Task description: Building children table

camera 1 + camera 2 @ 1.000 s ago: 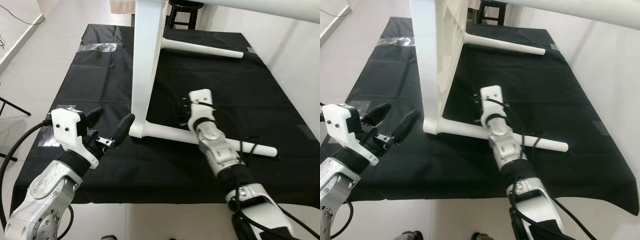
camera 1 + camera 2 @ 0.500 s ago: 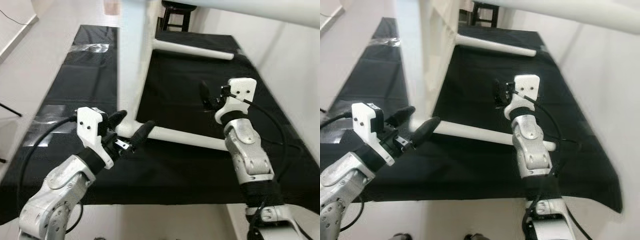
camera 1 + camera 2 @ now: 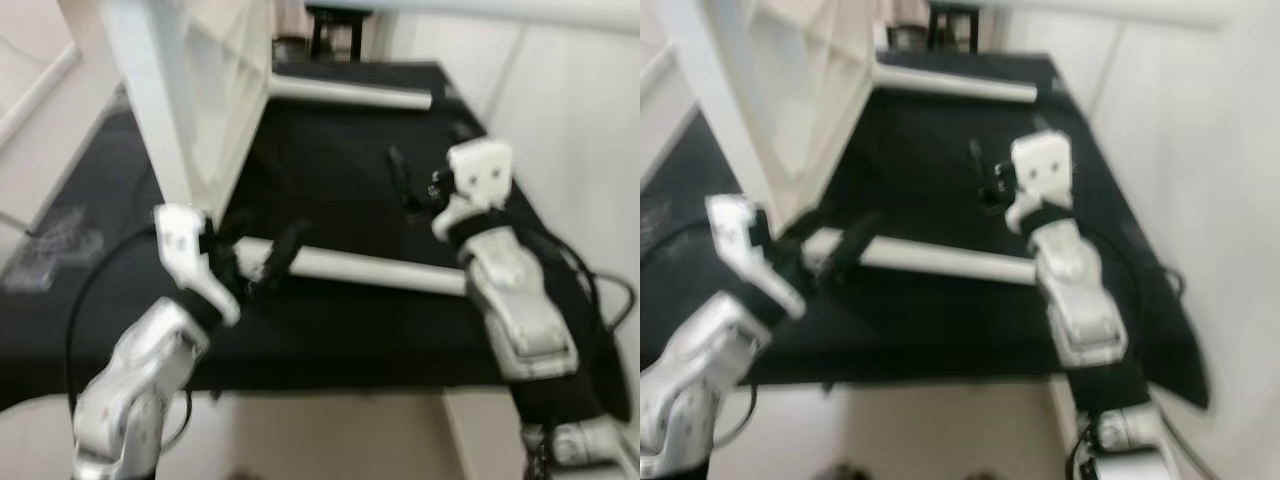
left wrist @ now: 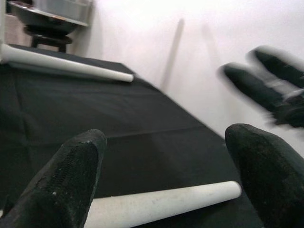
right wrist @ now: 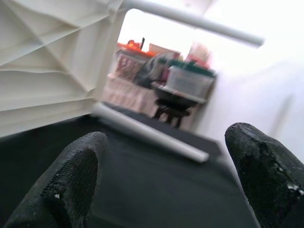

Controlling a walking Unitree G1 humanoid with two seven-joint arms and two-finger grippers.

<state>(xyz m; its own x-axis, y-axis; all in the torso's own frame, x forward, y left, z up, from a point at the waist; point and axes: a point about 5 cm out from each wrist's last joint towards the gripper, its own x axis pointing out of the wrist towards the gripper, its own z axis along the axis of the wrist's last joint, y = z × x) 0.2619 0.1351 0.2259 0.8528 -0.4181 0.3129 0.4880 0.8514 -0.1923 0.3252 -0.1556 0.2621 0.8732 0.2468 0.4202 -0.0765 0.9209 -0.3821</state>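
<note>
My arms are silver-grey, jointed shells with black bands between segments. Each wrist carries a white boxy housing with small dark screw holes. The left gripper [image 3: 262,262] and right gripper [image 3: 408,182] have long black fingers [image 4: 71,178] with a rough, grainy surface. Black cables loop along both forearms.
</note>
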